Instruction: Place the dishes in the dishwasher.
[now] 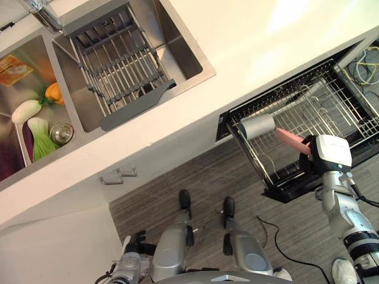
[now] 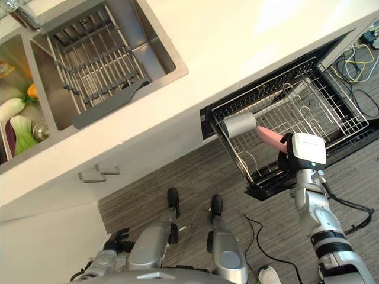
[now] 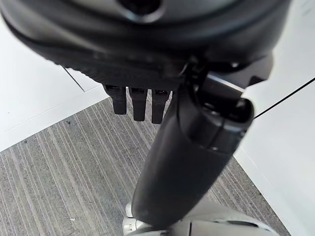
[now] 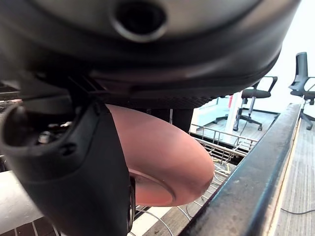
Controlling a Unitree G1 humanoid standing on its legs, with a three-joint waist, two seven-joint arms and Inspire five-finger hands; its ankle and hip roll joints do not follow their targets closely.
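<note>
Pink plate (image 1: 291,140), pinched in my right hand (image 1: 320,161) over the dishwasher rack's (image 1: 331,112) front edge, may strike the metal cup (image 1: 257,126) if lowered carelessly.

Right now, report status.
Right hand shut on pink plate over dishwasher rack. Left hand idle, open. Grey cup lies in the rack beside plate.

Right robot hand (image 4: 74,162) hides much of the pink plate (image 4: 167,162); sink (image 1: 35,112) cut off
</note>
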